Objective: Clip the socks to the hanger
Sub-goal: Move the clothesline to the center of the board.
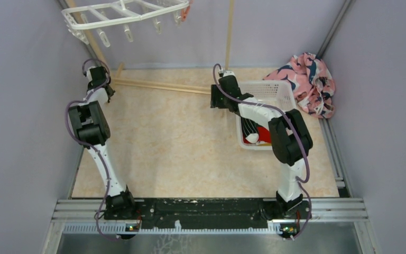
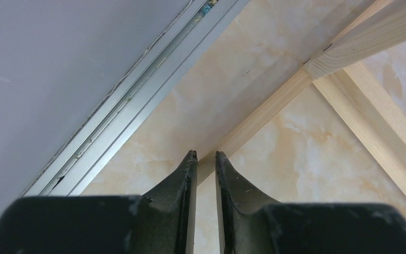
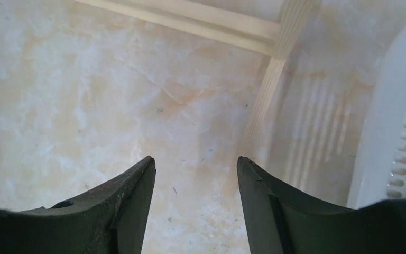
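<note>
The white hanger [image 1: 121, 13] hangs at the back left, its clips dangling. A small red thing [image 1: 186, 10] hangs at its right end; I cannot tell what it is. A black striped sock [image 1: 249, 127] and a red sock with white trim [image 1: 263, 136] lie in the white basket [image 1: 275, 90], partly under my right arm. The green sock is out of view. My left gripper [image 1: 96, 74] [image 2: 205, 154] is below the hanger, its fingers nearly together with nothing between them. My right gripper [image 1: 218, 100] [image 3: 195, 161] is open and empty, just left of the basket [image 3: 396, 106].
The wooden rack's bars [image 1: 158, 84] lie across the back of the floor and show in both wrist views [image 2: 264, 114] [image 3: 267, 90]. A pink-and-navy cloth heap [image 1: 306, 79] sits at the back right. A metal rail [image 2: 137, 100] runs along the left wall.
</note>
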